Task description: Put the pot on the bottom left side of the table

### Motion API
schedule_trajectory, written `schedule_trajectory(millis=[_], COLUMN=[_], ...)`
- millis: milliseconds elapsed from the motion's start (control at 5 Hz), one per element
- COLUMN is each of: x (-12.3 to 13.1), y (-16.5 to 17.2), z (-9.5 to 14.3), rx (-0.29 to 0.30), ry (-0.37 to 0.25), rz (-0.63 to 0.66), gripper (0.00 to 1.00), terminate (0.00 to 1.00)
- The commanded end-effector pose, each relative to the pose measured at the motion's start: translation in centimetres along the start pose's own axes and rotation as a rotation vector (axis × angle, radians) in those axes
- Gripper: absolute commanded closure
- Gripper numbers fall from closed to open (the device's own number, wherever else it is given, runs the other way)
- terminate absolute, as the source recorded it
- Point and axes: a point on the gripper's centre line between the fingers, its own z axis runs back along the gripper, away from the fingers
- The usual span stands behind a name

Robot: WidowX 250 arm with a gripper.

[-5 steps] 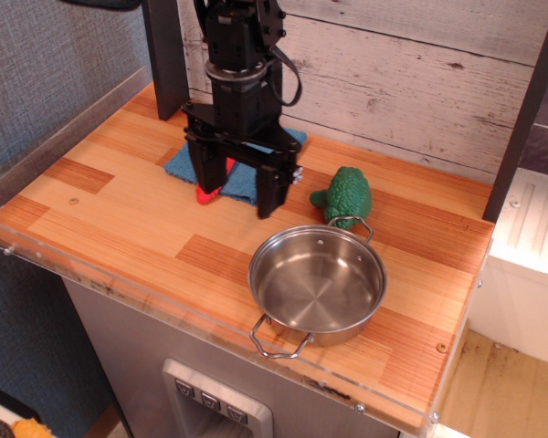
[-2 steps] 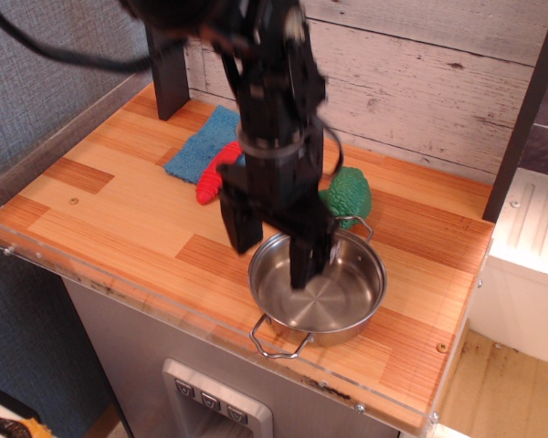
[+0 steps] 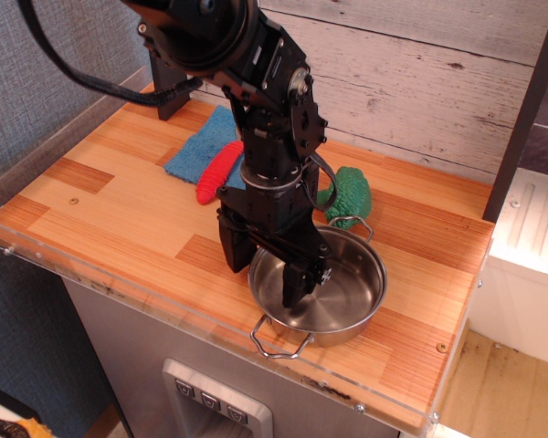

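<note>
While the pot (image 3: 333, 290) sits at the table (image 3: 119, 214) front edge, well right of centre, the gripper (image 3: 267, 271) hangs w/ jaws spread wide astride pot's left rim: one finger inside the bowl, other outside on the wood. Behind pot, touching its far handle: green toy (image 3: 350, 193). Further back-left of pot: blue cloth (image 3: 194, 153) w/ long red toy (image 3: 216, 171).
</note>
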Motion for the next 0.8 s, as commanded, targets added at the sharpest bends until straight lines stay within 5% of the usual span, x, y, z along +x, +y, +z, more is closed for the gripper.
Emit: schedule_trajectory(millis=[0, 600], x=[-0.1, -0.1], y=[-0.4, -0.7], z=[-0.7, 0.7], rx=[0.018, 0.036], ry=[-0.03, -0.102], rz=[-0.033, -0.043], gripper=[1.0, 1.0], terminate=[0.0, 0.0])
